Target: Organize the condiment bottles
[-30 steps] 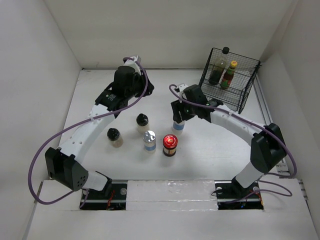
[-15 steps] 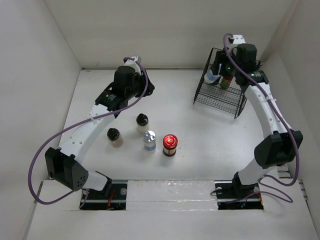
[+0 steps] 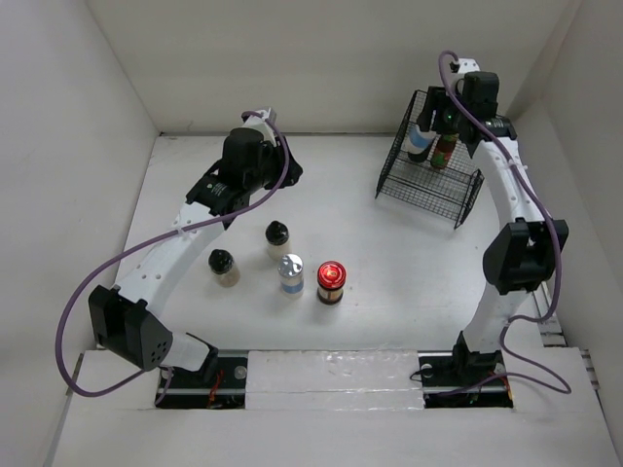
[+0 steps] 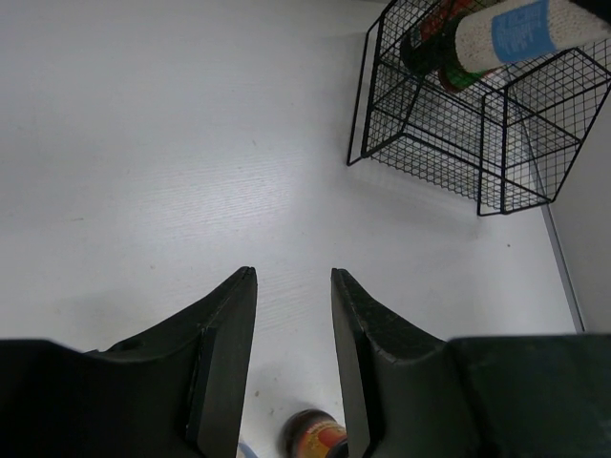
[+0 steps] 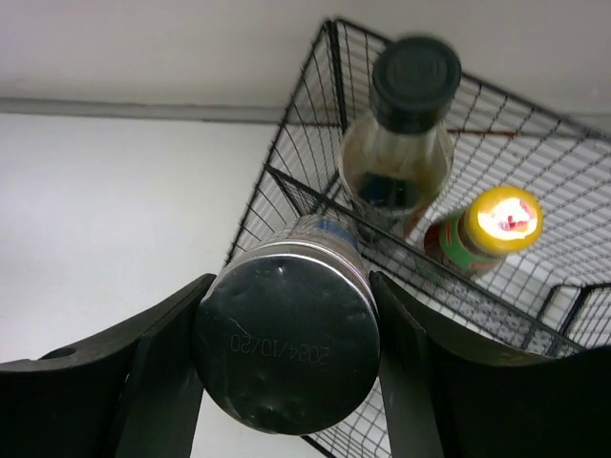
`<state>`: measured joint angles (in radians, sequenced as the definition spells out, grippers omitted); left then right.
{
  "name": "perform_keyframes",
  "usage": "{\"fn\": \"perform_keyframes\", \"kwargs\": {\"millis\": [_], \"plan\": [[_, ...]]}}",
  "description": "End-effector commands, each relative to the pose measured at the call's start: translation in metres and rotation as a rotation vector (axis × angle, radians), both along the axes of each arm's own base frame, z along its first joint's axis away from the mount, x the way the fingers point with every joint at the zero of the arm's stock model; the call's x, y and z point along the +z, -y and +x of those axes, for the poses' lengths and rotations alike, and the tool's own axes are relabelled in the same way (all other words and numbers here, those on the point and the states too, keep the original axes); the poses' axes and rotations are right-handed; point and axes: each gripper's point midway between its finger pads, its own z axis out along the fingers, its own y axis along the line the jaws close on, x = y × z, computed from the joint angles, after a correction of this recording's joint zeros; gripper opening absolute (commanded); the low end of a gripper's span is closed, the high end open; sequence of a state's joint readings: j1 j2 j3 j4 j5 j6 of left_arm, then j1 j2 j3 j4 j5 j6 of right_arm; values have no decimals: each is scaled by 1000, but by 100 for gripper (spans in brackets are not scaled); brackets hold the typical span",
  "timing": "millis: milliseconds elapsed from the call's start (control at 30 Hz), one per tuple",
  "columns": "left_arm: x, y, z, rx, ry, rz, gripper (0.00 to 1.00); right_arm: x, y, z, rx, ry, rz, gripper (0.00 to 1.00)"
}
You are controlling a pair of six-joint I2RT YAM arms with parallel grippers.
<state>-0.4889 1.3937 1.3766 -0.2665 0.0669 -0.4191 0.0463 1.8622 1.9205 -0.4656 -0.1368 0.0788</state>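
Observation:
My right gripper (image 3: 435,119) (image 5: 290,286) is shut on a silver-lidded blue-label jar (image 3: 420,142) (image 5: 286,348) and holds it above the near-left part of the black wire basket (image 3: 428,185) (image 5: 305,191). In the basket stand the tall dark black-capped bottle (image 5: 410,105) and the yellow-capped green-red bottle (image 3: 446,152) (image 5: 487,229). On the table stand two black-capped beige jars (image 3: 278,238) (image 3: 224,268), a second silver-lidded jar (image 3: 291,275) and the red-lidded jar (image 3: 331,282) (image 4: 315,434). My left gripper (image 3: 284,175) (image 4: 294,277) is open and empty above the table's middle.
White walls close in the table on the left, back and right. The basket (image 4: 430,124) stands in the back right corner next to the right wall. The four loose jars cluster in front of the left arm.
My right arm has carried the silver-lidded jar from the table's middle to the back right, over the basket. The left arm has not moved.

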Motion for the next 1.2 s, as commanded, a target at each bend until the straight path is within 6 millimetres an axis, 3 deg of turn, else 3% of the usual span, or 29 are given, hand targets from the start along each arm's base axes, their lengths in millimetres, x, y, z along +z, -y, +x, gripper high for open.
{"fn": "perform_keyframes", "kwargs": {"millis": [0,67,200,233,400,467,600,700,733,833,933,967,1067,1133,1167], "plan": [[26,4,4,-5,67,-37,33,19,3,4,-11,73,-21,25],[26,4,4,-5,67,-37,33,4,1,0,-12,41,-36,25],[26,4,4,-5,67,-37,33,-3,0,-9,-41,27,-59,25],[26,4,4,-5,67,-37,33,-15,0,-9,-40,-6,-62,25],[28,4,5,-5,75,-42,33,-52,-6,11,-19,-98,-89,29],[24,4,5,-5,67,-37,33,-58,-12,17,-10,-104,-91,31],[19,5,3,-14,56,-36,33,-83,-17,27,12,-174,-88,41],[17,9,1,-30,47,-51,33,-90,-18,32,7,-196,-80,50],[17,9,1,-30,47,-51,33,-90,-17,32,-5,-197,-77,57],[23,8,1,-30,63,-60,33,-82,-22,28,-3,-184,-65,70],[23,10,-1,-36,56,-72,33,-58,-26,20,-7,-139,-58,81],[23,10,-1,-36,56,-72,34,-41,-23,13,-18,-105,-59,85],[37,14,1,-43,74,-95,36,-11,-32,-1,-23,-31,-66,88],[46,13,1,-43,87,-101,38,8,-30,-25,-48,8,-78,88],[46,13,1,-43,87,-101,38,17,-41,-32,-34,44,-76,87]]}}
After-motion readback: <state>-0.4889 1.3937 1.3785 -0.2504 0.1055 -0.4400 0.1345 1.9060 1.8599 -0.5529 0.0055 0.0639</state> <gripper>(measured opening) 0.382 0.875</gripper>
